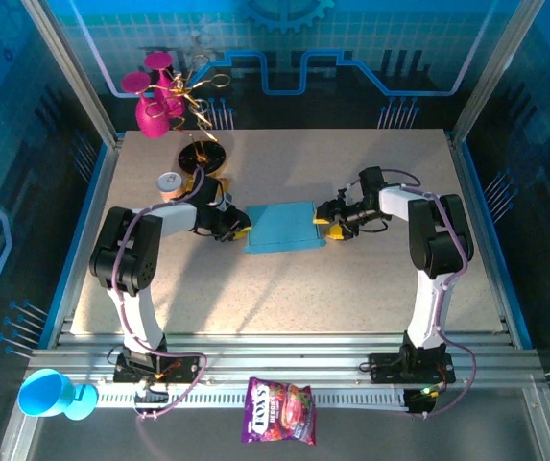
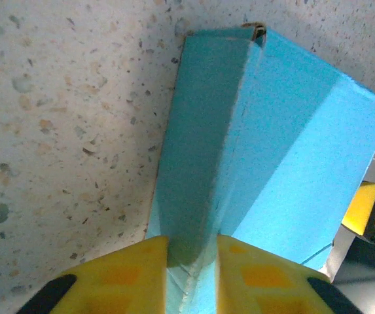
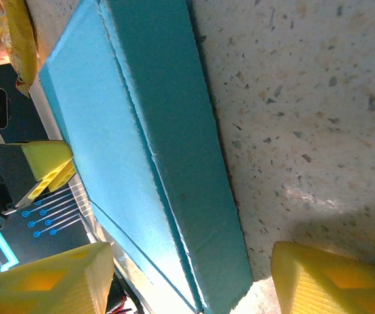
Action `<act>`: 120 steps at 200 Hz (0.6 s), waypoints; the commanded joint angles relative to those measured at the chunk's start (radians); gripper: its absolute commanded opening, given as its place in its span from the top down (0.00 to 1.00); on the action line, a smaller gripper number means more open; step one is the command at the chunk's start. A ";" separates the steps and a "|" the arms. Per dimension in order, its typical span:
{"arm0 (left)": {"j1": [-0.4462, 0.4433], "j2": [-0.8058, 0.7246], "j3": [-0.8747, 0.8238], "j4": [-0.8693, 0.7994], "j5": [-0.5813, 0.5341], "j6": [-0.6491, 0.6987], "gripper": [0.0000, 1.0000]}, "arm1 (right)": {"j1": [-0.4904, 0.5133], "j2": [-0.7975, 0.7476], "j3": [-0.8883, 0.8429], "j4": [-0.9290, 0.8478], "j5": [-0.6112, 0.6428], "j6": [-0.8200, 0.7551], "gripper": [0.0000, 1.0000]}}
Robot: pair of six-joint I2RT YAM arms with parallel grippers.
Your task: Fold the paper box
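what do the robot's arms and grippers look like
Both the left arm and right arm have white links joined by bulky black joints, with a thin purplish cable running along each. The left gripper and right gripper have black bodies and blocky yellow fingers with square recesses.

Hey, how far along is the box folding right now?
Done: the paper box already has one long crease, with the panels on either side of it set at an angle. In hand: the left pincer is closing on that raised fold, and the right pincer stands open astride the opposite end. Left: from above the box looks low and flat, so only the last flaps likely remain.
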 commanded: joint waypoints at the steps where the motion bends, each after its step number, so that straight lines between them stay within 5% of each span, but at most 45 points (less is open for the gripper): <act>1: 0.018 -0.029 -0.043 -0.007 0.008 0.026 0.82 | -0.025 0.018 -0.008 -0.007 -0.021 -0.024 0.34; 51: 0.032 -0.042 -0.103 0.016 0.034 0.059 0.93 | -0.045 0.040 0.041 -0.053 -0.059 -0.099 0.33; 120: 0.041 -0.049 -0.156 0.023 0.044 0.100 0.96 | -0.026 0.122 0.166 -0.100 -0.149 -0.198 0.32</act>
